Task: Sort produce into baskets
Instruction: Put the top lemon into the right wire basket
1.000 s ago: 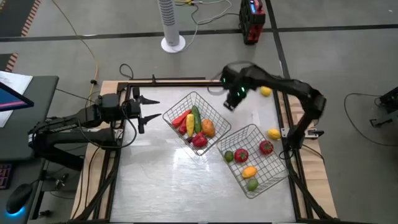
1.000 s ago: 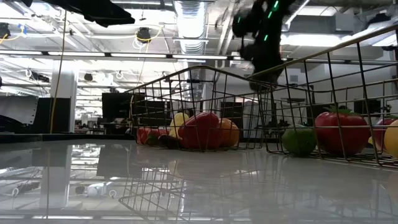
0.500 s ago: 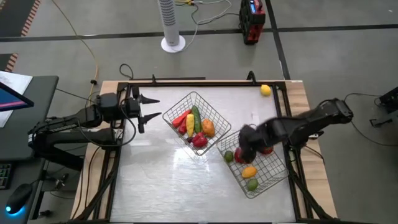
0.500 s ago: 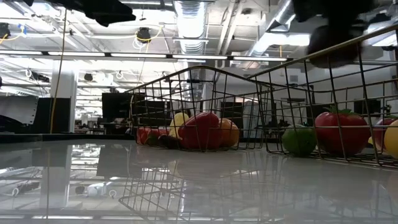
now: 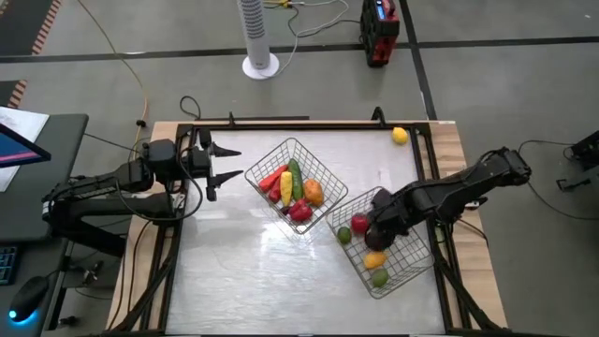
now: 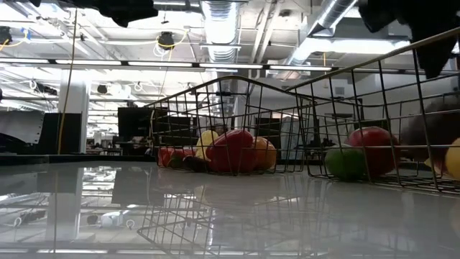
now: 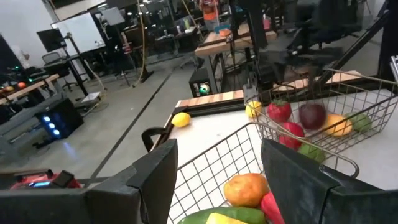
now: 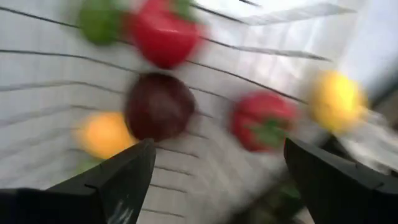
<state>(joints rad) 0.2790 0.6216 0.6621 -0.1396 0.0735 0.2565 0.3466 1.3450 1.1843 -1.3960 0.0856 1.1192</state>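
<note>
Two wire mesh baskets stand on the table. The left basket (image 5: 270, 156) holds red, yellow, green and orange produce. The right basket (image 5: 354, 262) holds green, red and orange pieces and a dark purple piece (image 8: 158, 106), which rests on the basket's floor and also shows in the left wrist view (image 7: 311, 116). My right gripper (image 5: 379, 227) is open just above this basket; its fingers (image 8: 118, 180) stand wide apart with the purple piece ahead of them, apart from it. My left gripper (image 5: 225, 164) is open and empty beside the left basket's far left side.
A yellow lemon (image 5: 400, 136) lies at the table's far right corner. Another yellow piece (image 7: 252, 109) lies on the table just beyond the right basket's far side. The near left half of the table is bare. A white fan stand (image 5: 260, 64) is beyond the far edge.
My right gripper has swung from above the table's far middle toward the near right and down over the right basket. A dark purple piece now lies in that basket where none showed before, and the red piece beside it has shifted a little.
</note>
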